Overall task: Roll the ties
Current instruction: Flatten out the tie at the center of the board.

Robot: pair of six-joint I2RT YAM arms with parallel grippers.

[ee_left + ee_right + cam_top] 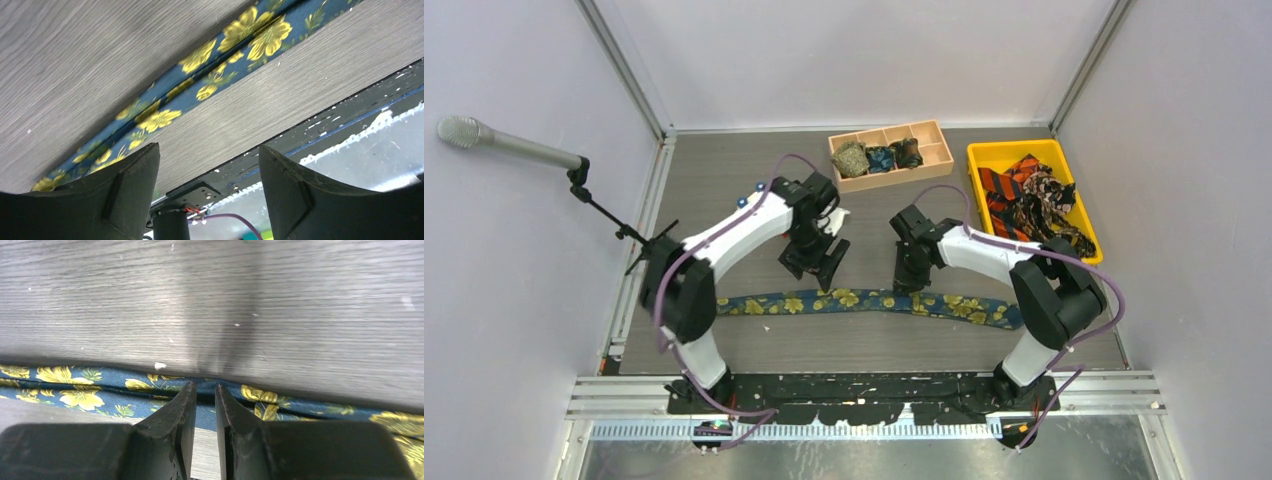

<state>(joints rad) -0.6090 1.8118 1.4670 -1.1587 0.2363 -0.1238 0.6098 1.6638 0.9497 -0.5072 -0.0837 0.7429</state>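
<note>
1. Top external: three coiled ties sit in the wooden tray, beyond both claws.
2. The flowered tie lies flat and unrolled, just off the widely spread left claw.
3. The right claw is nearly pressed together at the tie; whether it pinches the fabric is unclear.
4. Loose ties wait in the yellow bin, right of it.

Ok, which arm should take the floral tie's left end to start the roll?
Left, probably: the left gripper hovers open over that half of the floral tie, while the right gripper seems pinched on its middle, jaws nearly closed.
</note>
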